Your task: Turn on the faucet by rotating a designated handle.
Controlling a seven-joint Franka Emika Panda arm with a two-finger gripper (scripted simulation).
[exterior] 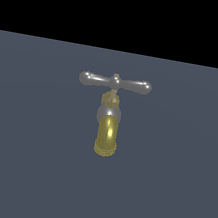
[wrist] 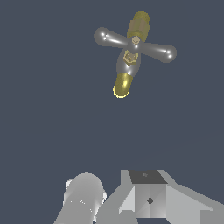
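A: Exterior view? 
B: The faucet (exterior: 108, 126) stands mid-surface, handle (exterior: 115, 82) level across its stem; no claw visible.

A: Wrist view? 
B: Faucet well apart from the claw (wrist: 118, 199); I cannot tell whether it's released or clenched.

Flat dark blue-grey floor (exterior: 19, 166) carries everything; plain, no markings. Only the faucet (exterior: 108, 126) sits on it, approx. mid-scene in the exterior view, gold spout facing the camera, w/ the silver handle (exterior: 115, 83) crossing its stem on top.
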